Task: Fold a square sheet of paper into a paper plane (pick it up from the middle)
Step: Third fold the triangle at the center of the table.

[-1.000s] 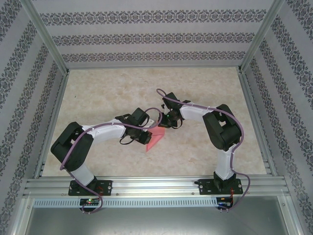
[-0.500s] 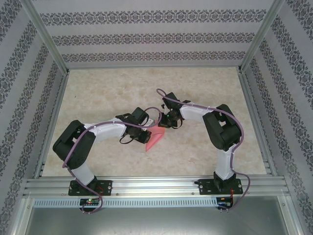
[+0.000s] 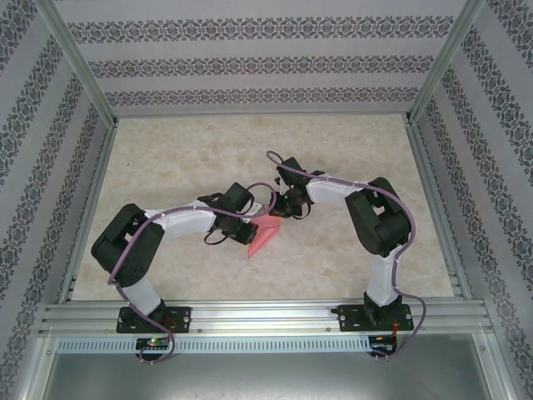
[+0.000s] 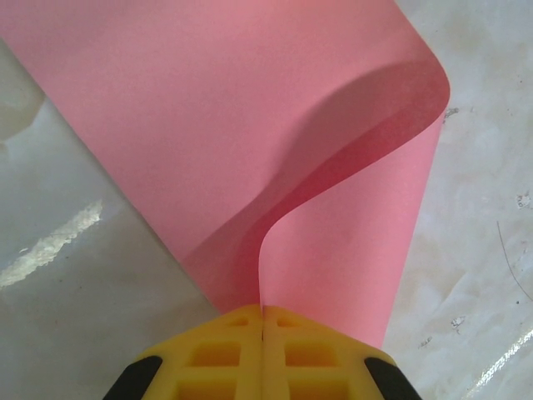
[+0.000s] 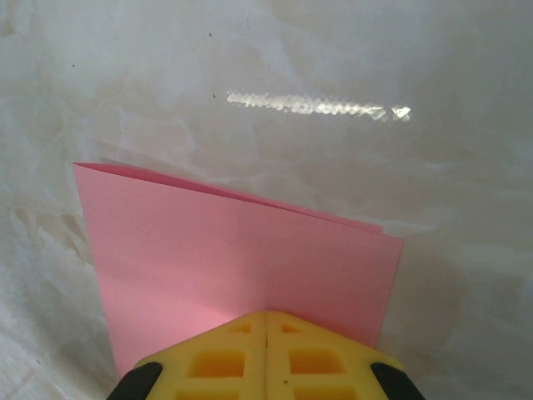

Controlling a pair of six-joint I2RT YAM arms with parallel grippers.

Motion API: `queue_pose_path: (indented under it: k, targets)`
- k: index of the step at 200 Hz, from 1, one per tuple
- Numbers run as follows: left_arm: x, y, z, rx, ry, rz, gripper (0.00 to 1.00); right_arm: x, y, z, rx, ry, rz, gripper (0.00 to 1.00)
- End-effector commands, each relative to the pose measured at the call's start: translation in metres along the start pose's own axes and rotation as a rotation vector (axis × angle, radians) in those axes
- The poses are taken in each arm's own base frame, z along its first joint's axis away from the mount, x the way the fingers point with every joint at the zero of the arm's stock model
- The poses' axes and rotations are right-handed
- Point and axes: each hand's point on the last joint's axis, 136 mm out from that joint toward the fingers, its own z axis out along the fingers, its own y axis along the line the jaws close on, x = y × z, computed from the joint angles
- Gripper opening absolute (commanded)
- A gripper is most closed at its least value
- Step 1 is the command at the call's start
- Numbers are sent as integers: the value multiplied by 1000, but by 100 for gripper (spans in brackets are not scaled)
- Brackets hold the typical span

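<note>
Left wrist view: the thin pink-red paper (image 4: 250, 125) is matte and smooth. It bends over itself in a soft, rounded curl, and its two layers meet between the yellow, pocketed fingers (image 4: 208, 358) of the left pincer (image 4: 263, 321), which is closed on it. Beneath lies a glossy, pale, marbled surface (image 4: 75, 275) with streaks of glare. The right wrist view gives another side: there the paper (image 5: 233, 250) looks flat, a doubled sheet with a straight far edge and a second layer peeking out along it, clamped in the closed right pincer (image 5: 266, 321). In the top external view the paper (image 3: 262, 237) is a small pink wedge near the middle of the surface (image 3: 183, 150), held between the left pincer (image 3: 252, 227) and the right pincer (image 3: 280, 215), with both arms bent inward toward it.
</note>
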Motion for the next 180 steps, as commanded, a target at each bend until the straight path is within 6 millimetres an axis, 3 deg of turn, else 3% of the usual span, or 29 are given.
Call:
queue_pose_path:
  k: [1,128,144,180]
  targets:
    - [-16,5,0,-12,-44,17,2,11,-13,12,48,24,17,7]
    - [-1,13,12,-30,-4,-9,3,9,-8,8,13,5,37,9]
    - [3,14,14,-31,8,-17,3,1,2,-2,-38,-35,58,10]
    - [7,16,15,-37,10,-23,2,-28,8,-50,-133,-218,139,14]
